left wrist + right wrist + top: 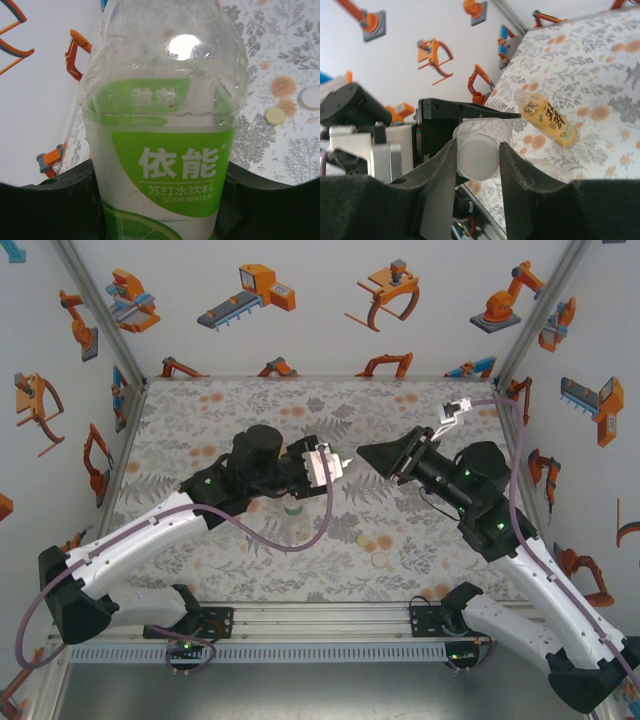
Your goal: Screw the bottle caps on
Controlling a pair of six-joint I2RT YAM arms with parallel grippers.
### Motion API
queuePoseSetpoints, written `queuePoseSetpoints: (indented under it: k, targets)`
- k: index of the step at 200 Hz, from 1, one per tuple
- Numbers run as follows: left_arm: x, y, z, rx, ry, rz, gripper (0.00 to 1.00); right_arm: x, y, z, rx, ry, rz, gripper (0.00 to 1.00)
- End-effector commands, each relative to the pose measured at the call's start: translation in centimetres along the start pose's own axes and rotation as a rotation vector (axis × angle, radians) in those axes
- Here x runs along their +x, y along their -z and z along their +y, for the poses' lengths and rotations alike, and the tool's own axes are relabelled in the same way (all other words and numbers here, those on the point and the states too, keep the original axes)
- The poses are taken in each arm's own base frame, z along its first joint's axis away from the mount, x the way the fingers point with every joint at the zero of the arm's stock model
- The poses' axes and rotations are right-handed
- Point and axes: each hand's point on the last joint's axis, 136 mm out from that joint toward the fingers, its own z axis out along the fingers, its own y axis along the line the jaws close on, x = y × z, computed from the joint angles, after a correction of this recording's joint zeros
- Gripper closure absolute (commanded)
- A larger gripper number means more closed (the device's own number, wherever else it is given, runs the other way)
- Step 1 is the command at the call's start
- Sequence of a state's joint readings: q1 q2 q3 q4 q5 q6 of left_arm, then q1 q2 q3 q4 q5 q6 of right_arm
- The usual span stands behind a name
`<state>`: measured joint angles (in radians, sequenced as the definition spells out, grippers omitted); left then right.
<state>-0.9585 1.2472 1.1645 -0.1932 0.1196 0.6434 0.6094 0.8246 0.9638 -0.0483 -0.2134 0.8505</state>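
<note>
- Your left gripper [328,466] is clamped around the body of the green-labelled soda water bottle [165,165]. It holds the bottle near the middle of the table [200,410], with the neck pointing right toward the other arm.
- Your right gripper [477,149] is closed on a white cap [476,165] that sits at the mouth of that bottle, one finger pressing each side.
- A yellow-orange bottle [547,119] stands upright on the flowered cloth, apart from both grippers.
- A pale yellow cap [275,116] and a whitish cap [311,97] lie loose just beside each other, nearer you and right of centre.
- Another clear bottle [293,523] sits just near of the left gripper, partly hidden by the arm. You cannot tell whether it is capped.
</note>
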Motion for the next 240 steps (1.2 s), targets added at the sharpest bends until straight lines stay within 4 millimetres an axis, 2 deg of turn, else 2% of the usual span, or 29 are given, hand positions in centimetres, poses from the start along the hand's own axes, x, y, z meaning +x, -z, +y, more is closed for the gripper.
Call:
queuePoseSetpoints:
  k: [1,44,54,71,83,104,127,143,161,176,194,212,240]
  targets:
    - [-2.6,-0.1,2.6,-0.119,-0.029,-0.064,1.00,0.6,-0.2,-1.8,0.102,-0.171,0.011,1.00]
    - [-2.3,0.0,1.7,-0.076,-0.028,-0.055,1.00,0.2,-0.2,-0.9,0.085,-0.095,0.026,1.00]
    - [-2.3,0.2,1.3,-0.056,-0.028,-0.054,1.00,-0.1,0.0,-0.4,0.070,-0.054,0.021,0.91]
    - [-2.2,0.6,0.3,-0.009,-0.033,-0.059,1.00,-0.9,0.7,0.9,0.038,0.035,0.010,0.69]
    - [-2.3,0.9,-0.4,0.029,-0.033,-0.064,1.00,-1.2,1.1,1.8,0.019,0.115,0.017,0.57]
    - [-2.5,1.5,-1.5,0.090,-0.025,-0.078,1.00,-1.6,2.0,3.4,-0.022,0.252,0.033,0.48]
    - [-2.6,2.4,-2.8,0.160,-0.010,-0.087,1.00,-1.4,3.1,5.4,-0.103,0.405,0.046,0.44]
    - [-2.7,3.1,-3.9,0.223,0.002,-0.090,1.00,-0.6,4.0,6.7,-0.181,0.531,0.068,0.43]
    - [-2.8,4.0,-5.3,0.303,0.018,-0.093,1.00,1.4,5.2,7.8,-0.299,0.722,0.120,0.43]
    - [-2.8,4.6,-6.1,0.351,0.038,-0.089,1.00,3.3,6.5,8.2,-0.384,0.895,0.170,0.43]
    - [-2.8,5.3,-6.8,0.393,0.057,-0.082,1.00,4.6,7.6,8.3,-0.443,1.037,0.211,0.43]
    - [-2.7,5.7,-7.2,0.424,0.073,-0.069,1.00,5.8,8.4,8.5,-0.515,1.121,0.254,0.42]
    - [-2.7,6.3,-7.8,0.468,0.095,-0.052,1.00,7.1,8.4,8.6,-0.599,1.139,0.297,0.42]
